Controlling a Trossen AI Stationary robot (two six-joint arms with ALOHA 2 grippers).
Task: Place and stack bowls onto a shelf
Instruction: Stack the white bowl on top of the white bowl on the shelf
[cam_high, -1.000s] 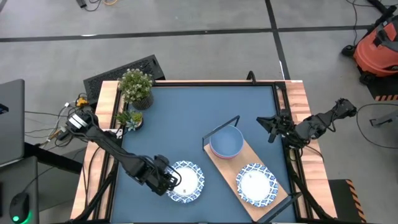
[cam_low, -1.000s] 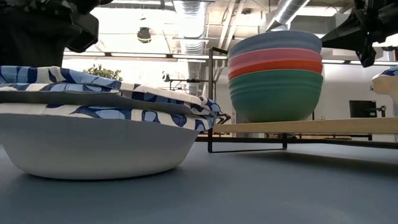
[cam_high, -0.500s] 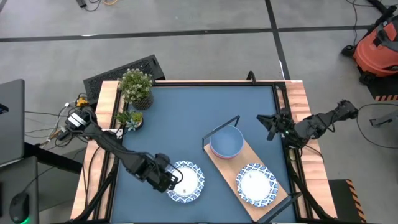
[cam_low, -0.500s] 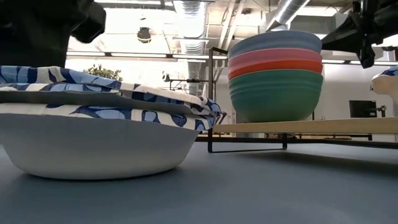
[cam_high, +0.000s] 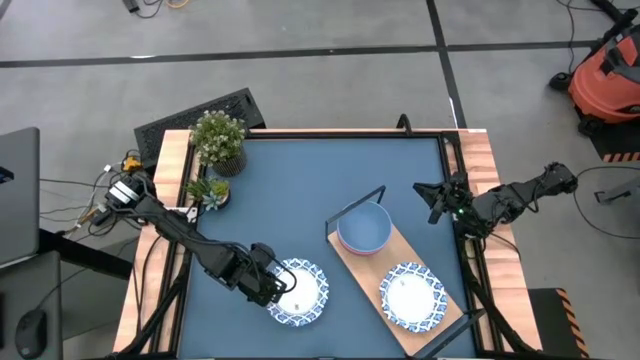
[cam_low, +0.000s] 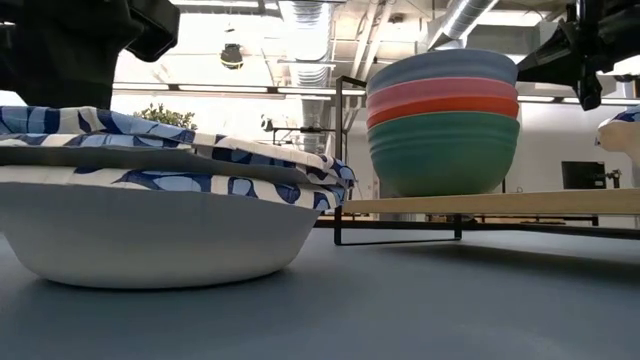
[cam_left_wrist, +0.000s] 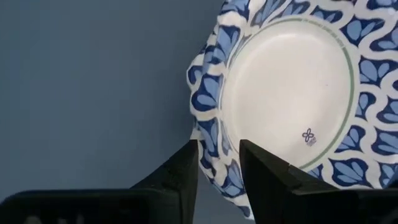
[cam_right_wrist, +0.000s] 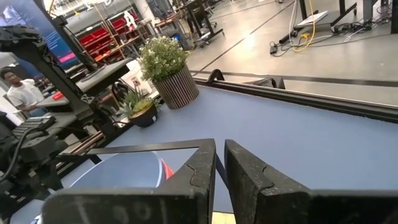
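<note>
A: What is being worked on, and how should it be done?

B: The patterned bowl (cam_high: 299, 291) lying on the tabletop (cam_high: 300, 190) at about 6 o'clock is being approached by the left tool (cam_high: 278, 289). In the left wrist view its fingers (cam_left_wrist: 261, 171) are parted a little and are straddling the bowl's rim. The rim should be seated deep between the fingers before any lift, since a shallow pinch on a thin edge is judged likely to slip.

A: And the other arm?

B: The right tool (cam_high: 437, 201) is being held at 3 o'clock, near the tabletop's edge, with its fingers nearly touching and nothing between them.

A: How many bowls are being counted?

B: On the shelf (cam_high: 430, 315), one stack of four plain bowls (cam_low: 442, 120) and one patterned bowl (cam_high: 411, 295) are being seen. Two potted plants (cam_high: 218, 140) are sitting at 10 o'clock.
</note>
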